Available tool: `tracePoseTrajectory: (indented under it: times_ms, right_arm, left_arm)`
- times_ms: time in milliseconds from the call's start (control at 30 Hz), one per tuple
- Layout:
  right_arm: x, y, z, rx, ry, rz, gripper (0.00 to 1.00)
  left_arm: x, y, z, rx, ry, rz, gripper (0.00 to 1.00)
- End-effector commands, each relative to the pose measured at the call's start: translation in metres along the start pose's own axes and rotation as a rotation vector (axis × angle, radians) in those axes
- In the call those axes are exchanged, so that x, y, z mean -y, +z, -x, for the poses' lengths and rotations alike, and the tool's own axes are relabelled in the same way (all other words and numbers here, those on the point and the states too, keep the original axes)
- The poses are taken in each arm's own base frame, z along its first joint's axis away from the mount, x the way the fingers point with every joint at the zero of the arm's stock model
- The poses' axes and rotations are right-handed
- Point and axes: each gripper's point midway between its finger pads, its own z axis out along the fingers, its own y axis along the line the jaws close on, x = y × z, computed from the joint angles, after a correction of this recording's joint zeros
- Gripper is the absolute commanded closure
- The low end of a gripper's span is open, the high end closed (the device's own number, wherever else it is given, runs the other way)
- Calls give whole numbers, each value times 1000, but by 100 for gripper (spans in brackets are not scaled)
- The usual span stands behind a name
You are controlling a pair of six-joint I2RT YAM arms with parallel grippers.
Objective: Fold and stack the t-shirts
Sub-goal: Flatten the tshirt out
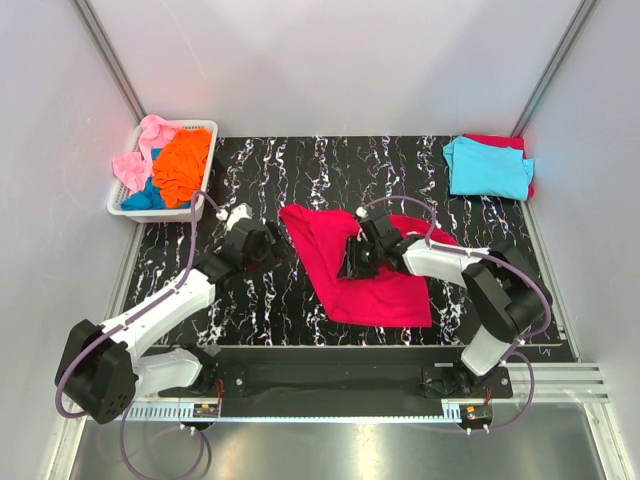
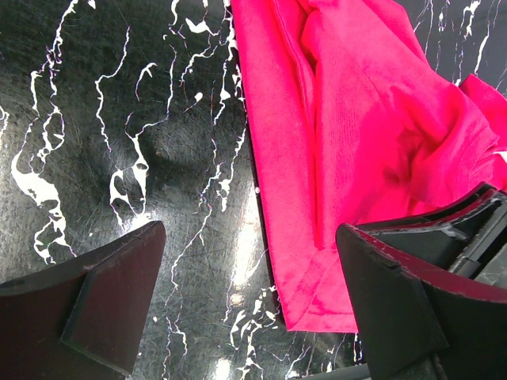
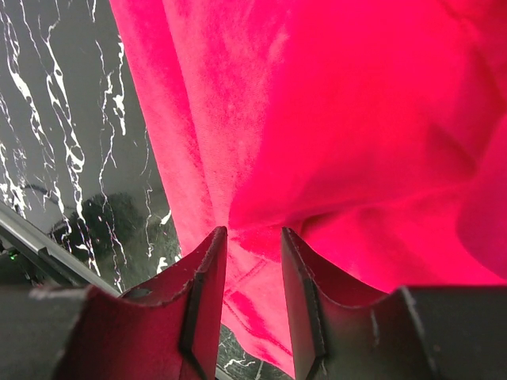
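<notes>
A large crimson-red t-shirt (image 1: 375, 295) lies spread and partly doubled over mid-table. My right gripper (image 1: 352, 262) rests on its left part. In the right wrist view its jaws stand narrow (image 3: 253, 231), parted a little over the red cloth (image 3: 333, 103), and creases fan out from the tips. My left gripper (image 1: 270, 245) hovers wide open just left of the shirt. In the left wrist view (image 2: 251, 237) a hemmed corner of the shirt (image 2: 356, 119) lies between the fingers, close to the right one. Nothing is held there.
A white slotted basket (image 1: 118, 205) at the back left holds pink (image 1: 150, 135), orange (image 1: 185, 160) and blue (image 1: 140, 198) t-shirts. At the back right a folded cyan t-shirt (image 1: 487, 165) lies on a red one (image 1: 500, 140). A metal rail runs along the near edge.
</notes>
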Motion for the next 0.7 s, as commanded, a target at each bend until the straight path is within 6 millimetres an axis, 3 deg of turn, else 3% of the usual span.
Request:
tracePoseTrajectory:
  times_ms: [0, 333, 667]
  right_arm:
    - [-20, 2, 3, -10, -44, 54, 59]
    - [-31, 9, 0, -19, -70, 63, 60]
    - [-27, 30, 0, -45, -84, 33, 61]
  left_arm:
    - [-3, 2, 5, 31, 0, 3, 5]
    - [-5, 2, 4, 32, 4, 7, 5]
    - [-7, 0, 5, 37, 7, 9, 5]
